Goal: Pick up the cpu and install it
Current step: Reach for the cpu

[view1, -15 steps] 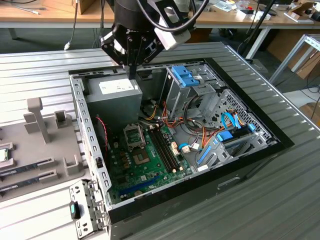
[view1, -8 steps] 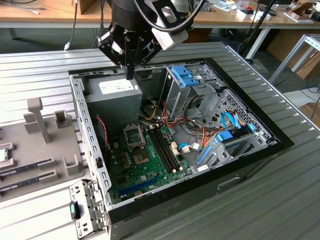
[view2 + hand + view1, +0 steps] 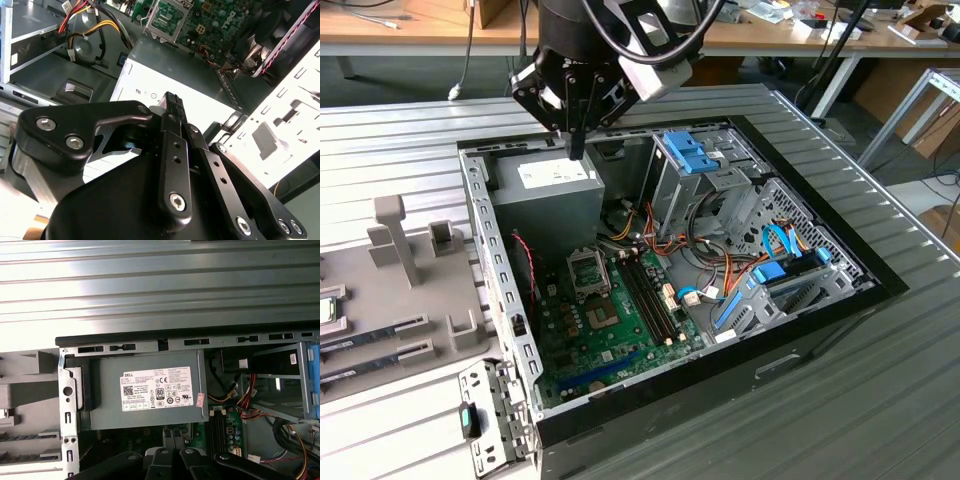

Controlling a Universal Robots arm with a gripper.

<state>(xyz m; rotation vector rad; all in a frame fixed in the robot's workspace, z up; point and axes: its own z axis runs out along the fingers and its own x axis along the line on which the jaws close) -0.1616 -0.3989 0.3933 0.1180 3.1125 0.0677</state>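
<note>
Cpu [image 3: 326,308] flat on grey tray [image 3: 380,300] at exterior view's left edge, outside open computer case [image 3: 492,275], well apart from end effector [image 3: 577,150]. End effector fingers pressed together, gripping nothing, hovering just above power supply [image 3: 545,205].

cpu [image 3: 327,308]: silver-topped, flat on grey tray [image 3: 380,300], exterior view's left.

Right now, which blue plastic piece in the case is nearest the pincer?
The blue latch on the drive cage, at the exterior view's right of the pincer; the other blue bracket lies much farther away.
</note>
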